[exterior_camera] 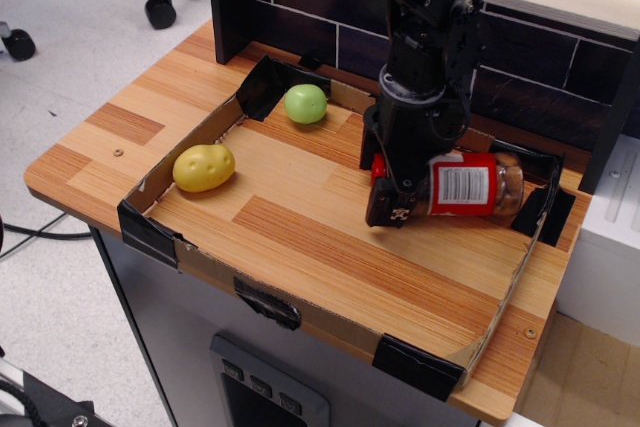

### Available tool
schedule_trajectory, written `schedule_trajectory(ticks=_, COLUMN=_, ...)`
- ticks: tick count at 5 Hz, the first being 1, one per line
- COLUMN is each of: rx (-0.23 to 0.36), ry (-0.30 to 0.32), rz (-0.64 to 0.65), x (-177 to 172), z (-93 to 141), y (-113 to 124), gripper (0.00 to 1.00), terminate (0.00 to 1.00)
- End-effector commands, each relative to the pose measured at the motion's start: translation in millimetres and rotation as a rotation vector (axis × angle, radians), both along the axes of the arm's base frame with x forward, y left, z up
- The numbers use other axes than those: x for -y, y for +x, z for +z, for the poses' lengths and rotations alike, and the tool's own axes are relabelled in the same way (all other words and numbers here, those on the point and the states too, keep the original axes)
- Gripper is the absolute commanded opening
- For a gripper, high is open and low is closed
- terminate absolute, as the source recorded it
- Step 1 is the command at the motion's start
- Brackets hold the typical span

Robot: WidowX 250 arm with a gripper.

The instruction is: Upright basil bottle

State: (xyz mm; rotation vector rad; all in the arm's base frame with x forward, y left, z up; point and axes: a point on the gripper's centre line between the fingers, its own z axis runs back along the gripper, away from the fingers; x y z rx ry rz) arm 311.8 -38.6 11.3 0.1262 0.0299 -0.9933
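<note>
The basil bottle (465,185) lies on its side at the right of the cardboard-walled tray (498,319). It is a clear jar with a red label and white panel. Its red cap end points left and its brownish end points right, next to the black-taped corner. My black gripper (389,195) comes down from above and is shut around the bottle's cap end. One finger (384,205) shows in front of the cap and the other is hidden behind it. The bottle looks slightly tilted, still close to the wooden surface.
A yellow potato (203,167) sits at the tray's left wall. A green round fruit (305,104) sits in the far corner. A dark tiled back wall (545,87) stands right behind the arm. A white unit (612,237) stands off the table's right edge.
</note>
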Motion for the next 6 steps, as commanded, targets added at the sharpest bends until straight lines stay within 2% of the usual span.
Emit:
schedule_trajectory(ticks=1, rx=0.073, ry=0.0, rz=0.026, x=4.7, z=72.5, y=12.4, gripper=0.0, terminate=0.0)
schedule_trajectory(ticks=3, rx=0.005, ry=0.031, rz=0.056, x=6.5, z=97.9, y=5.7, gripper=0.0, terminate=0.0)
schedule_trajectory(ticks=4, rx=-0.07, ry=0.118, rz=0.096, x=8.8, z=106.4, y=4.6, gripper=0.0, terminate=0.0)
schedule_trajectory(ticks=5, rx=-0.113, ry=0.148, rz=0.131, x=12.5, z=109.3, y=1.8, gripper=0.0, terminate=0.0)
schedule_trajectory(ticks=6, rx=-0.134, ry=0.222, rz=0.17, x=10.1, z=105.4, y=-5.1, gripper=0.0, terminate=0.0)
